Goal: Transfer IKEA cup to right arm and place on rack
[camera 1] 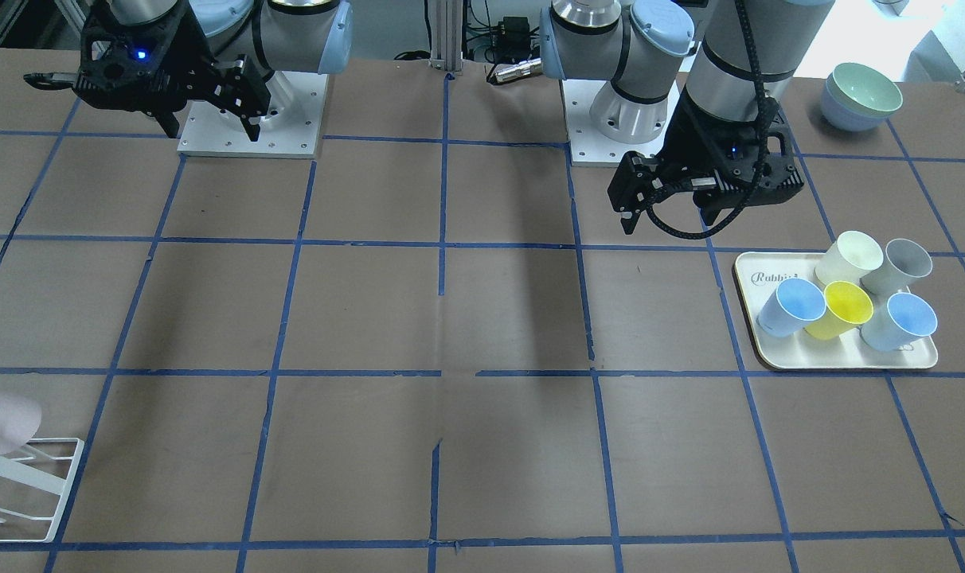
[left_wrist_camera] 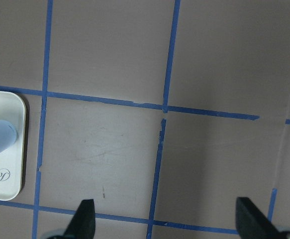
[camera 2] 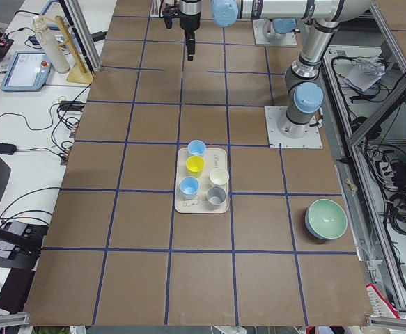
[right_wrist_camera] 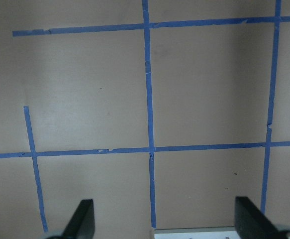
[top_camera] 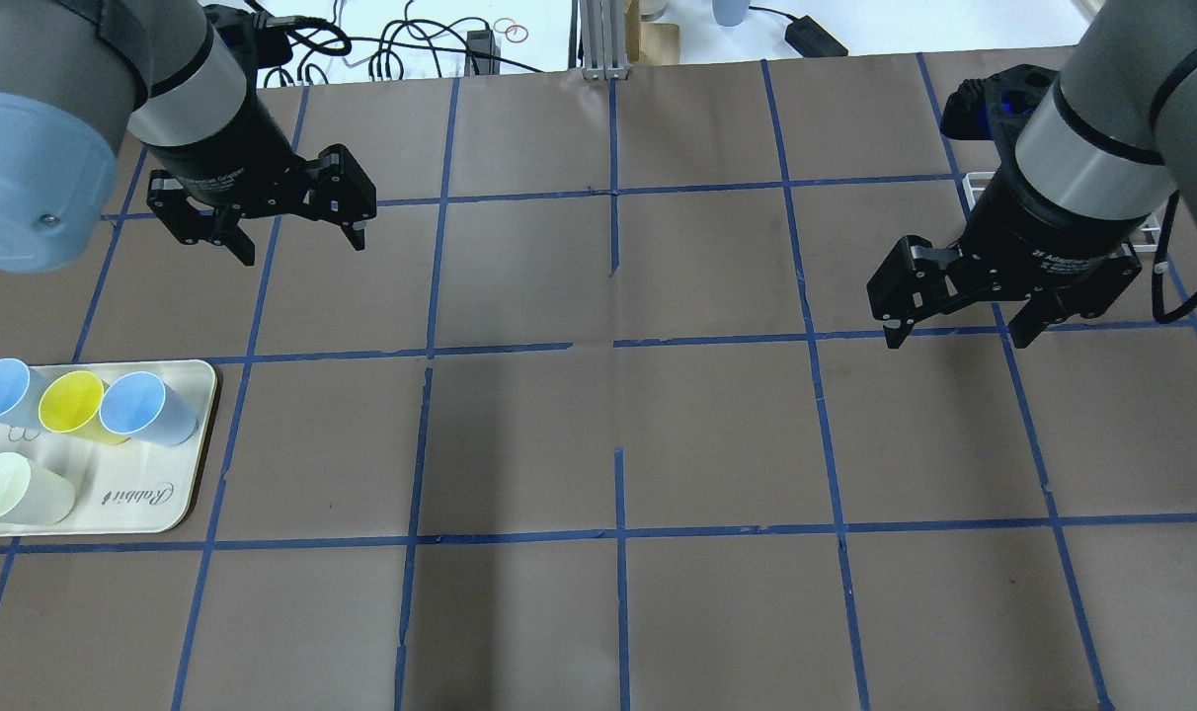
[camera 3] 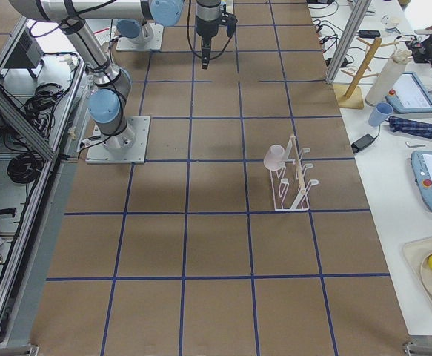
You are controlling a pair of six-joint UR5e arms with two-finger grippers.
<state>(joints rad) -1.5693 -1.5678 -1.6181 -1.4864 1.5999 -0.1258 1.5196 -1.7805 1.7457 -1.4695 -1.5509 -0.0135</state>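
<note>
IKEA cup (camera 3: 275,156) on the rack (camera 3: 296,178) at the robot's right, tray (top_camera: 189,464) holding cups (top_camera: 134,410) at its left

IKEA cup (camera 1: 1,418) cropped, rack (camera 1: 67,489) half cut off

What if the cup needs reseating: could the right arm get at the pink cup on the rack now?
Probably yes. The right end effector hangs open and empty near the rack, the pink cup sits exposed on a peg at the rack's end, and nothing stands between them.
</note>
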